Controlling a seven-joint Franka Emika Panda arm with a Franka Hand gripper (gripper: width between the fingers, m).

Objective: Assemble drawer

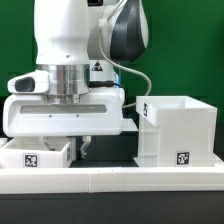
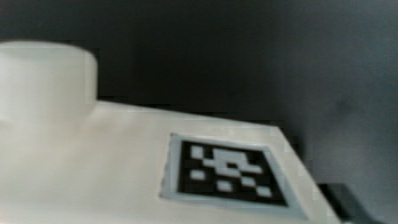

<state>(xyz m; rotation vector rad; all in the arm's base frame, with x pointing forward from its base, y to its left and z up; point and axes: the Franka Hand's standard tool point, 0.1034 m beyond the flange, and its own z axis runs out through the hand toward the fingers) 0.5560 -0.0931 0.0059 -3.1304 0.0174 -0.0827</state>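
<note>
The tall white box-like shell stands on the exterior view's right, with a tag low on its front. One shallow white tray with a tag lies on the exterior view's left. The other tray is in the top of the shell. My gripper is low over the table, right at the tray's near-right wall, between tray and shell. The wrist view is filled by a blurred white tagged surface very close to the camera, its tag large in the frame. The jaws stand half open.
The long low white border rail runs along the front of the table. A rounded white part stands beside the tagged surface in the wrist view. The arm's wide white hand body hangs over the tray.
</note>
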